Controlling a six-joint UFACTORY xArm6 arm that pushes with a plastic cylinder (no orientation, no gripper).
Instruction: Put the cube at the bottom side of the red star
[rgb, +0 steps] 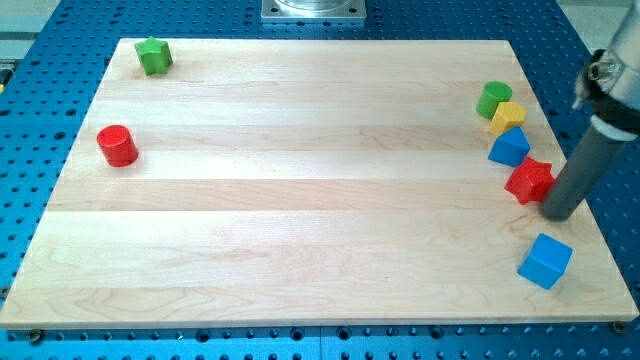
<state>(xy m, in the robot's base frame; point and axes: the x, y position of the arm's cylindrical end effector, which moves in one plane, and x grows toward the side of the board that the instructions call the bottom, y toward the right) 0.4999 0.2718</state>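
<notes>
Blue cube (545, 261) nearest, below red star (529, 180); my tip (556, 213) beside star; no claw, no writing.

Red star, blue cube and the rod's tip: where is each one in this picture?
red star (529, 180), camera view, its top face.
blue cube (545, 261), camera view, its top face.
my tip (558, 213), camera view, the rod's very end, beside the star's right.

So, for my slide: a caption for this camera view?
My tip beside the red star, blue cube lying below.

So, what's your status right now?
My tip touching the red star block's right side. Blue cube lies apart, below the star. Nothing between them.
</notes>
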